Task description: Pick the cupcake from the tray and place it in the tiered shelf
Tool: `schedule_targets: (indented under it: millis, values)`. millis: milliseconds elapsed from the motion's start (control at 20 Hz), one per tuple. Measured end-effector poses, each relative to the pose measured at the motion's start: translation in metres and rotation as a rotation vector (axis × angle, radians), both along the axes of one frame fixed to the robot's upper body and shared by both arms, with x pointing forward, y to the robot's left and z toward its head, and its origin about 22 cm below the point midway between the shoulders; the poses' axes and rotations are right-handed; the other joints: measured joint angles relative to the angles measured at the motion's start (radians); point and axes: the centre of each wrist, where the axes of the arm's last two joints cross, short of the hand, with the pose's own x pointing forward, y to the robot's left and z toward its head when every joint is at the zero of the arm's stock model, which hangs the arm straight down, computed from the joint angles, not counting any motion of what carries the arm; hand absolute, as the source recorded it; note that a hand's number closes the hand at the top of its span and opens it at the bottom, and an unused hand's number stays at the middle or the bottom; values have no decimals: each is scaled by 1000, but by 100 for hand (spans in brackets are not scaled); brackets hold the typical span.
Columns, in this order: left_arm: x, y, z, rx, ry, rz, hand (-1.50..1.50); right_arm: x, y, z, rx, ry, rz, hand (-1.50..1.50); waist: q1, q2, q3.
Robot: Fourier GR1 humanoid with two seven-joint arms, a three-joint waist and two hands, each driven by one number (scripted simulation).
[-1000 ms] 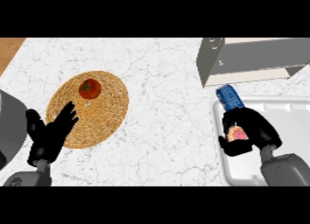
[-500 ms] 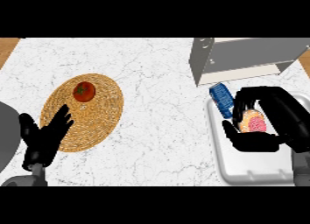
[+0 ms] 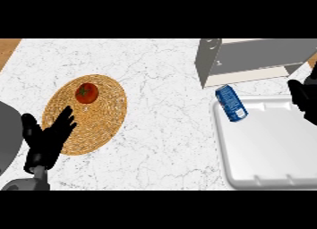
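At the near left, the left hand (image 3: 45,141) rested open, fingers straight and spread upward, over the near edge of a woven mat (image 3: 101,123) and holding nothing. To the near right lay the white tray (image 3: 273,143), with a blue can (image 3: 231,102) across its far-left rim. A tomato (image 3: 86,93) sat on the mat's far part. The right hand (image 3: 312,100) showed at the right edge, above the tray's far corner and partly cut off, so its grip could not be told. The cupcake was not visible. Farthest stood the tiered shelf (image 3: 254,60).

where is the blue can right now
In the head view the blue can sits right of centre, at the far left corner of the white tray, just in front of the grey tiered shelf.
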Motion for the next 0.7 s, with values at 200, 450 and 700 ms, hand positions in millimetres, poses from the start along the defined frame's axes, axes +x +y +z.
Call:
schedule_targets:
  millis: [200,450,700]
  values:
    - [2,-4,3,2,1,2,0,15,-14,37,32,-12,-47,150,6,2,-1]
    - [4,-1,3,1,0,-7,0,40,-30,66,74,-28,-98,150,11,5,-1]
    - [3,-4,4,0,-9,-16,0,72,-43,92,82,-45,-135,150,21,7,-1]
